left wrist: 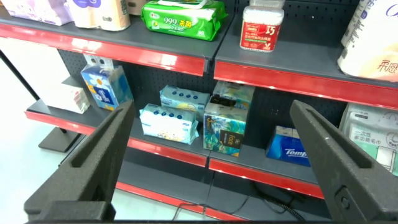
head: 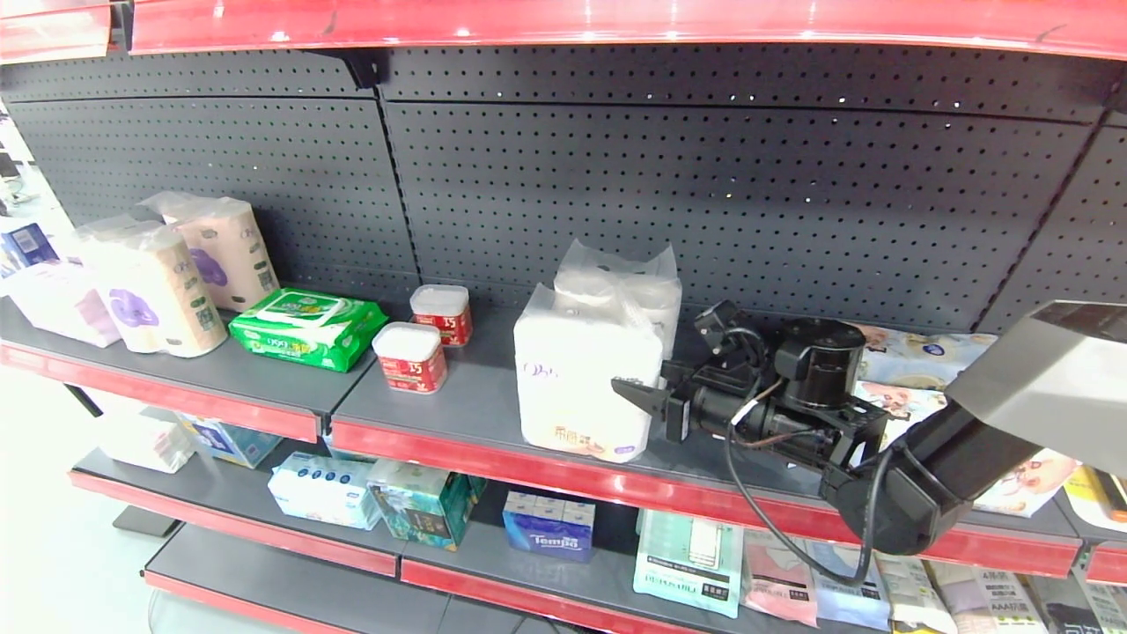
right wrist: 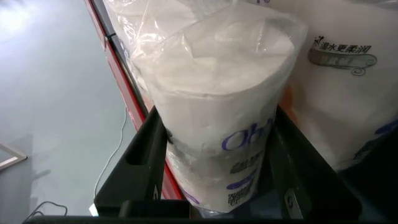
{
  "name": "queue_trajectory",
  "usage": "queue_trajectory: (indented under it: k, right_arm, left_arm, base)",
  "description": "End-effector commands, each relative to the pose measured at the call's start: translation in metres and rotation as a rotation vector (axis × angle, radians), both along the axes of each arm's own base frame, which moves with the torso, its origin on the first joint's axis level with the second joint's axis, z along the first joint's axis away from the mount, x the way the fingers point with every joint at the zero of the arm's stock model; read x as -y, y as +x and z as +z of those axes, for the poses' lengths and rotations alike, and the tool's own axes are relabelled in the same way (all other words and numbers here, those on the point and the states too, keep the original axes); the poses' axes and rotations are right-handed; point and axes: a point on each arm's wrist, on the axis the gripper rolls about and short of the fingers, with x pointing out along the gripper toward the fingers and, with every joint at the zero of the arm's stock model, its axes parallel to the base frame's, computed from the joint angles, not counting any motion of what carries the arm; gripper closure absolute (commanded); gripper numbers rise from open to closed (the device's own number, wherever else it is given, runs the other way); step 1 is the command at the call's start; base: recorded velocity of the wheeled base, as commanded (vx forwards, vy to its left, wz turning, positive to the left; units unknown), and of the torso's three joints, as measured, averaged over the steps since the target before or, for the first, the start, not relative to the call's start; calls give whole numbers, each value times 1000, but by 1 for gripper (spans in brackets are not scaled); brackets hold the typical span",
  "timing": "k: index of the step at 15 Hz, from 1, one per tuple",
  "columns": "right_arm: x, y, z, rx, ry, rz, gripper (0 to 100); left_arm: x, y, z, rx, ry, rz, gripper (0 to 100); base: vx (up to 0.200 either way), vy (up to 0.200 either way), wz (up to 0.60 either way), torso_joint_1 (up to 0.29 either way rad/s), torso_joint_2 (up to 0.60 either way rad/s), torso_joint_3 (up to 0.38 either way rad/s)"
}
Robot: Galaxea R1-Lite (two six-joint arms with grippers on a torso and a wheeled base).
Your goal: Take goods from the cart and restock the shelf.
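The black pegboard back panel (head: pixel 704 194) forms the rear wall of the shelf unit. It is divided by a vertical upright (head: pixel 398 202) and capped above by a glossy red strip (head: pixel 616 22) showing small bright spots of reflected light. In front of the panel lies a grey shelf board (head: pixel 480 396) with a red front edge (head: pixel 493 451), and below the panel further grey boards (head: pixel 224 480) with the same red edging step downward. Left of and below the panel, the floor (head: pixel 44 546) is pale, smooth and brightly lit.

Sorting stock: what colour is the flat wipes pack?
The wipes pack is green with white; the head view shows it best.
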Motion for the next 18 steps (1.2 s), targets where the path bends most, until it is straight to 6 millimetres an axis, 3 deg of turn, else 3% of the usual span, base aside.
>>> queue_trajectory:
  k: [1,18]
  right_arm:
    - [0,-1,2,2,2,0,100]
    - [15,0,-1,9,-29,-35,100]
  left_arm:
    - [0,0,0,0,-1,0,0]
    - [0,0,0,0,-1,0,0]
  base:
    - [0,0,0,0,0,0]
    - [0,0,0,0,0,0]
